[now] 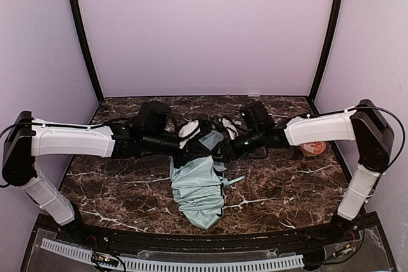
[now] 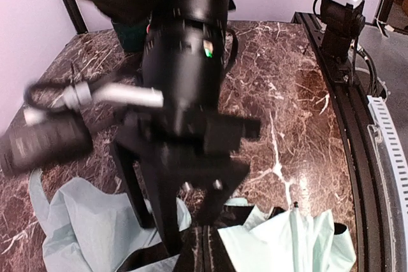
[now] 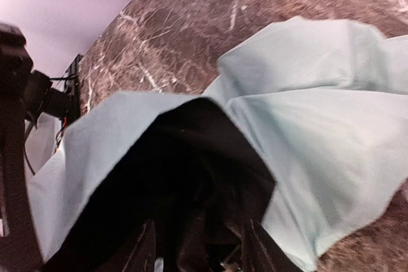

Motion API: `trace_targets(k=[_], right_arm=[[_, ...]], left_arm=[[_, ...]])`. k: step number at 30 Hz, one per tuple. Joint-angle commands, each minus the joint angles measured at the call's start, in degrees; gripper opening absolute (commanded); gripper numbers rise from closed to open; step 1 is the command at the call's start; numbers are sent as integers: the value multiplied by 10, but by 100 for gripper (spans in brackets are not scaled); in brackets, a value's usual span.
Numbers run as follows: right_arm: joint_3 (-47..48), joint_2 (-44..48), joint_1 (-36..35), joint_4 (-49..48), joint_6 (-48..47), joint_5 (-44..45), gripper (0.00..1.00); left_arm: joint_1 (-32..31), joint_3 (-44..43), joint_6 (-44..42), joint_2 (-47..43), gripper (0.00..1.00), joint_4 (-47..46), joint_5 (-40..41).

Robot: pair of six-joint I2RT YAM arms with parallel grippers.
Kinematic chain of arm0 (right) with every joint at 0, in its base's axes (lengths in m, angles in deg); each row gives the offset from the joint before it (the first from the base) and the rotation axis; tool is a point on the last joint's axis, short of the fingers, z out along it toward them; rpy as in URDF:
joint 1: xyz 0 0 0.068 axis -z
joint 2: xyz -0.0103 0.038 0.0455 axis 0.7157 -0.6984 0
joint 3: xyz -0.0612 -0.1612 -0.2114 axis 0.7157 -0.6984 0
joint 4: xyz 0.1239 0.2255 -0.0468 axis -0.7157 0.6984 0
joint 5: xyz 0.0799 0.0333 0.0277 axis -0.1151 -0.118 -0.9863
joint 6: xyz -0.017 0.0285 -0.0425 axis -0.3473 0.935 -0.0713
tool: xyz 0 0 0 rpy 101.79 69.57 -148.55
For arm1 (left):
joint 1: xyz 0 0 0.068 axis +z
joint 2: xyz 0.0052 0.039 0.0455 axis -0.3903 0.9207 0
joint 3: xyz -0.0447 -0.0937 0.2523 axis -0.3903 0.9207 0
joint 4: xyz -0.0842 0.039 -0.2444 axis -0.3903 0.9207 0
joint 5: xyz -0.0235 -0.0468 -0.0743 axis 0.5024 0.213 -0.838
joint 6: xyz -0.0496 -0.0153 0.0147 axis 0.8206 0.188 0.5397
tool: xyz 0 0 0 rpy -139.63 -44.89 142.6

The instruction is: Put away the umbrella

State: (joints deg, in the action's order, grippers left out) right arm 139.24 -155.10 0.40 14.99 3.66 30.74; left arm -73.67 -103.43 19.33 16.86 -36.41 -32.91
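- The pale mint-green folding fabric umbrella (image 1: 199,189) lies crumpled on the dark marble surface (image 1: 287,189), between both arms.
- The left gripper (image 1: 194,144), pressed together, meets its far end.
- The right gripper (image 3: 199,250), spread, straddles its black underside.

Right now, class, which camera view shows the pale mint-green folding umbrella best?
Top external: nearly the whole pale mint-green folding umbrella shows, loosely collapsed. Left wrist shows only fabric patches along the bottom edge. Right wrist gives a close-up of fabric and black underside.
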Motion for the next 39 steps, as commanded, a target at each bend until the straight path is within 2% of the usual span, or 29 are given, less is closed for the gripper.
trace_targets(k=[1,5,9,12,19,20,23,25,26,27,28,29,30,32,36,37,39], right_arm=[[-11,75,15,71,-49,98,49],[-42,144,21,76,-75,88,51],[-74,174,20,28,-93,-20,49],[-82,166,11,-26,-75,-83,49],[-50,91,-38,-81,-53,-108,49],[-47,85,-42,-89,-49,-107,46],[-52,70,-45,-132,-21,-125,16],[-60,76,-44,-144,-16,-119,0],[-68,81,-43,-144,-16,-111,0],[-72,85,-41,-142,-18,-105,0],[-76,86,-38,-139,-18,-104,0],[-78,86,-36,-133,-20,-106,0],[-81,86,-35,-125,-22,-105,0],[-85,85,-34,-105,-32,-102,0],[-99,91,-33,-94,-37,-108,1],[-99,90,-34,-93,-37,-114,5],[-91,93,-32,-60,-56,-122,27]], left_arm=[[-3,23,-29,-50,0,1,43],[-4,25,-37,-57,0,8,50],[-3,28,-33,-64,0,6,54],[-4,31,-34,-67,0,3,58],[-3,33,-30,-69,0,1,61],[-3,34,-31,-68,0,2,60],[-3,35,-26,-73,0,-1,54],[-3,36,-20,-79,0,-4,56],[-3,34,-13,-82,4,-1,65],[-3,32,-4,-87,20,6,77],[-3,30,7,-92,41,16,94],[-3,31,15,-101,53,27,105],[-3,34,25,-112,60,36,114],[-3,50,47,-138,64,56,127],[-4,105,121,-180,62,88,130],[-4,120,132,-186,60,91,131],[-4,146,150,-196,56,88,139]])
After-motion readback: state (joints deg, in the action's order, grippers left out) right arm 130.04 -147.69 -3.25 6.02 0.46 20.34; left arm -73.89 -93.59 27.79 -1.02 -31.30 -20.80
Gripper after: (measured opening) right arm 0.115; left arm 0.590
